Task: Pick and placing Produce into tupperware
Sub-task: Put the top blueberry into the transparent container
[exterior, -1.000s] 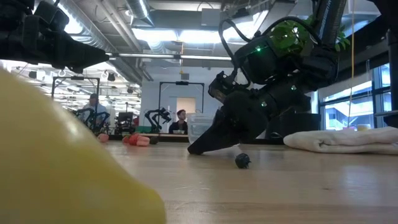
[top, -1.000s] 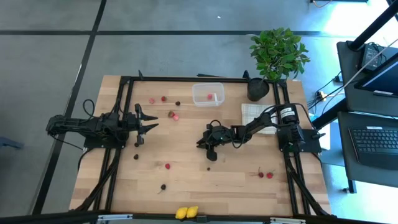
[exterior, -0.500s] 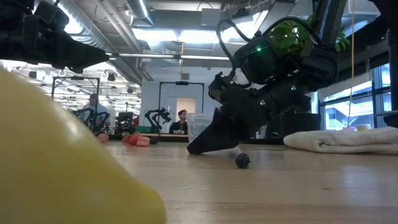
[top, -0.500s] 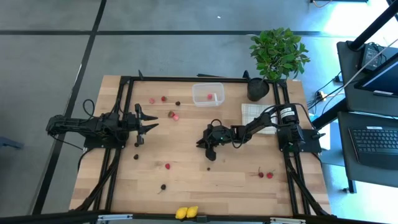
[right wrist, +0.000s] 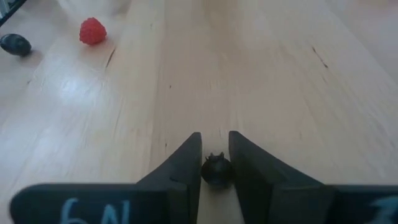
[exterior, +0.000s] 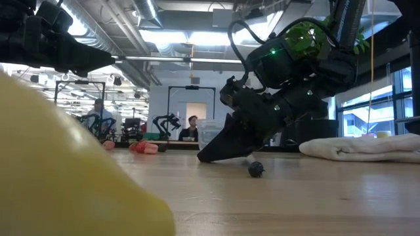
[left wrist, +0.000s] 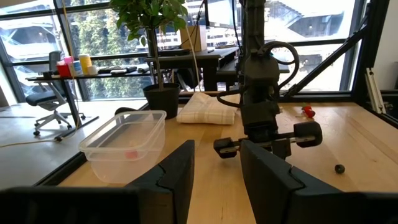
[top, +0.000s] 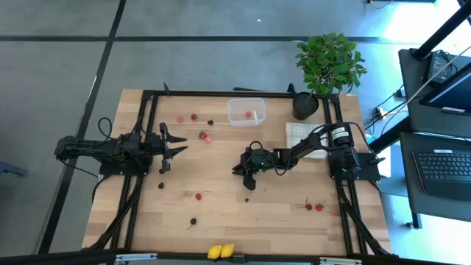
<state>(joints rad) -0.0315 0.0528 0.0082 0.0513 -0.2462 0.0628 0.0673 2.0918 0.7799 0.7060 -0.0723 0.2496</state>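
My right gripper (right wrist: 215, 163) is clenched on a dark berry (right wrist: 217, 171) at the middle of the table (top: 272, 221); my left gripper (top: 176, 143) waits released.

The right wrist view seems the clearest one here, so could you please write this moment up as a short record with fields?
right gripper: low at the table's middle, shut on a dark berry
left gripper: waiting over the table's left side, fingers apart, holding nothing
tupperware: at the far edge, one red piece inside
lemons: two, at the near edge
loose berries: a raspberry and a dark one lie ahead of the right gripper
folded cloth: beside the right arm
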